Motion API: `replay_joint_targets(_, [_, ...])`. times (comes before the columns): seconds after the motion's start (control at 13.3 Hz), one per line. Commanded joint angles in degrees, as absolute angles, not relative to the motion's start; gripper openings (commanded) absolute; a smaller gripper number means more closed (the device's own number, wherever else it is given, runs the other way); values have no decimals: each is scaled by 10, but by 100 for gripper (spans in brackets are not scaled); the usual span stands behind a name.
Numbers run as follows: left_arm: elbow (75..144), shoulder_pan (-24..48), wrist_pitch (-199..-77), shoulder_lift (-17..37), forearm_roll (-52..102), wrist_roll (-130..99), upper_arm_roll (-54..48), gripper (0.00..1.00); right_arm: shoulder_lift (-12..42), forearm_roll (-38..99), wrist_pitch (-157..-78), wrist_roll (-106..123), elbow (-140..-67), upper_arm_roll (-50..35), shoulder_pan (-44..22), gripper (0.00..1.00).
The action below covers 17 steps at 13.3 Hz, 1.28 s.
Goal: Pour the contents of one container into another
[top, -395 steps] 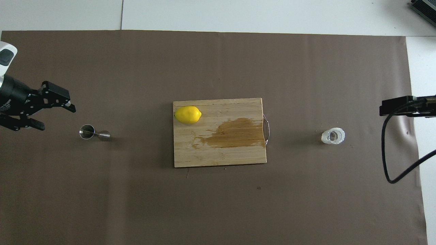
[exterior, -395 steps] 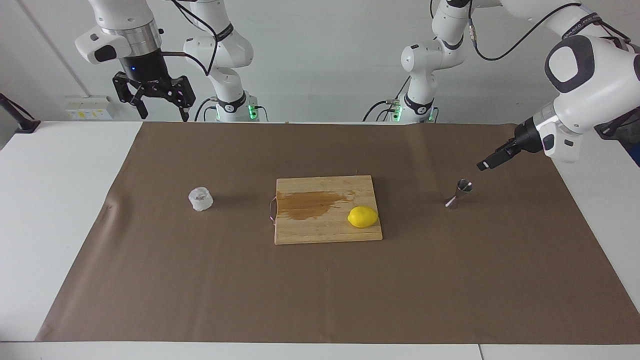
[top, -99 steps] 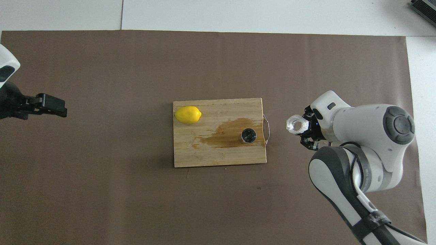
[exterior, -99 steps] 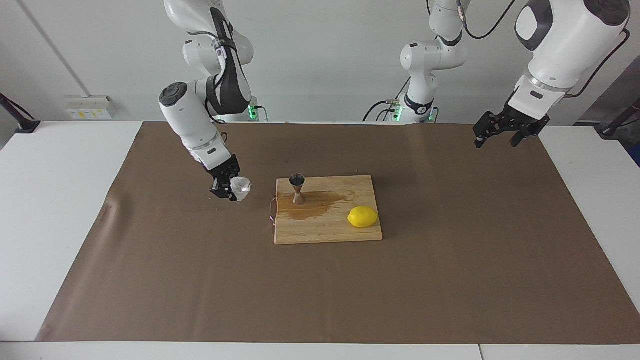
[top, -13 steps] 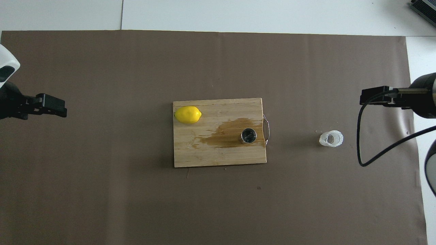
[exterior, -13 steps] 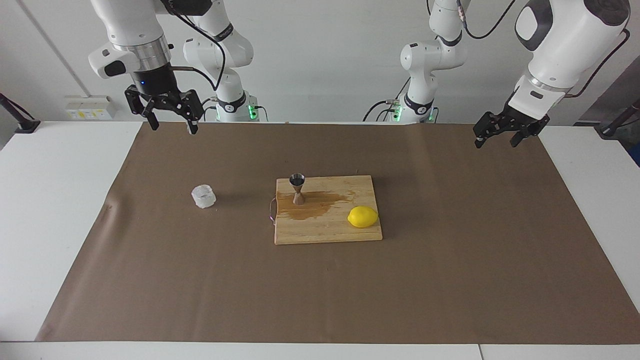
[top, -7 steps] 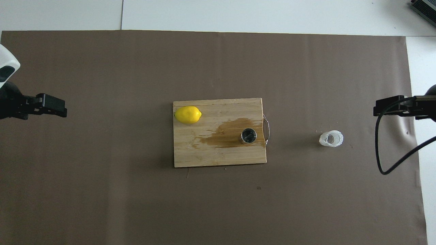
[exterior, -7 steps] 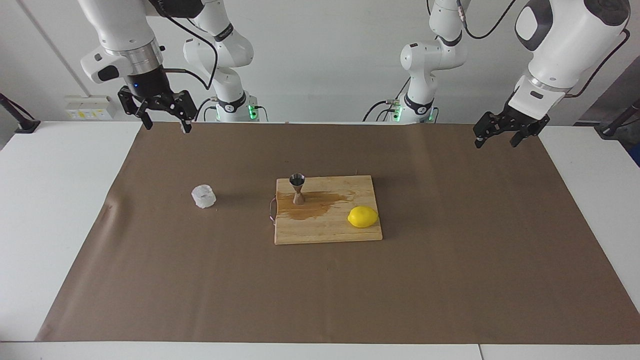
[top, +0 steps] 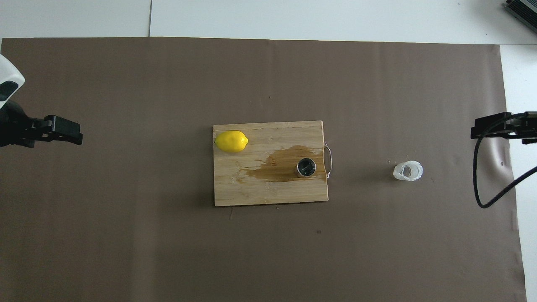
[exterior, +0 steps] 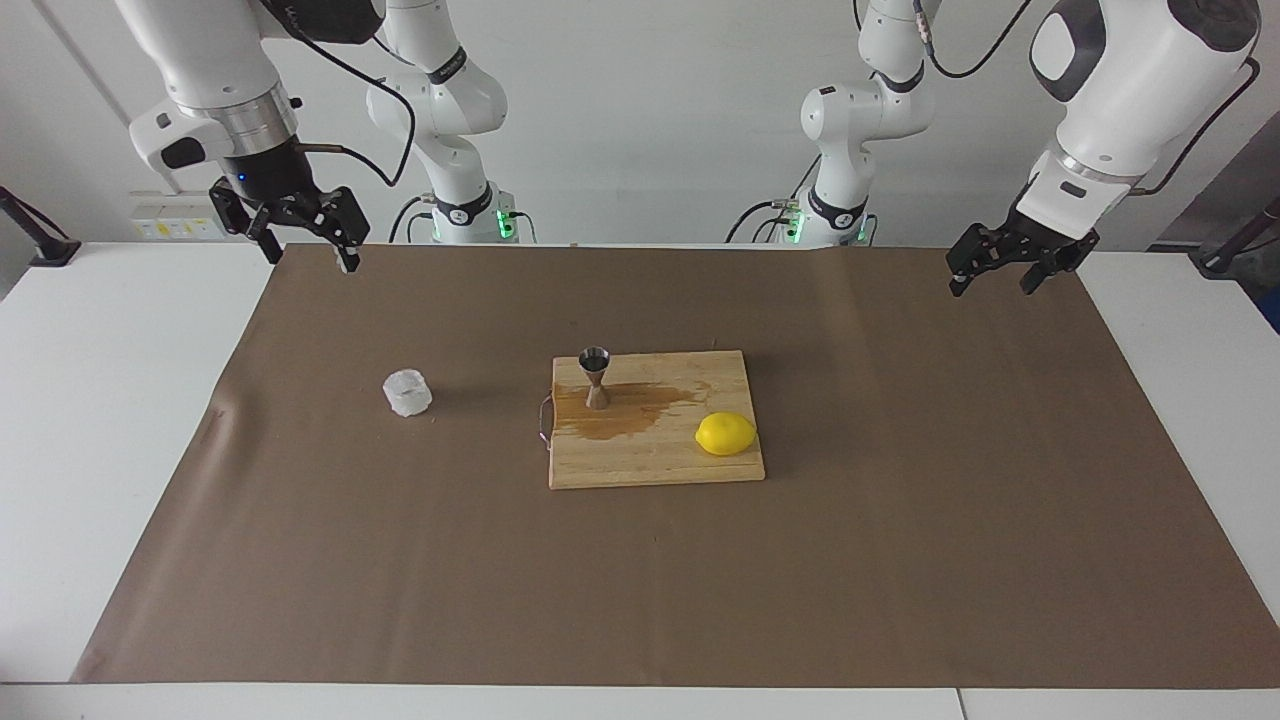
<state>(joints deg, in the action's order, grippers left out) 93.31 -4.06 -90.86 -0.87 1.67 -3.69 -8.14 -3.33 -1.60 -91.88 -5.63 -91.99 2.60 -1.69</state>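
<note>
I am judging the pour finished: squat frosty clear cup (exterior: 407, 392) standing alone, shiny steel hourglass jigger (exterior: 595, 377) upright on the wooden cutting board (exterior: 700, 470), right gripper (exterior: 303, 234) and left gripper (exterior: 1010, 265) both hanging spread and empty.

Shiny steel jigger (exterior: 595, 376) on wood board (exterior: 655, 460) (stained), frosty clear cup (exterior: 407, 393).

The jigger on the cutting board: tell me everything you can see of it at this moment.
The jigger is a small, shiny grey metal piece shaped like an hourglass: two cones joined at a narrow waist. It stands upright, its round mouth dark inside, on the wooden cutting board within a darker, wet-looking stain, near the board's wire handle at the right arm's end. Only the board touches it; no gripper is near.
</note>
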Motion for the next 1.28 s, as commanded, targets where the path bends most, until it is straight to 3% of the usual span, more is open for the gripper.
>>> replay_joint_targets(0.0, [951,-41,-914,-25,23,-42,-80,100,-32,-21,-909,-36,-918,33,-18,100])
replay_joint_targets(1.21, [951,-41,-914,-25,23,-42,-80,100,-43,-21,-925,-35,-938,9,-24,100])
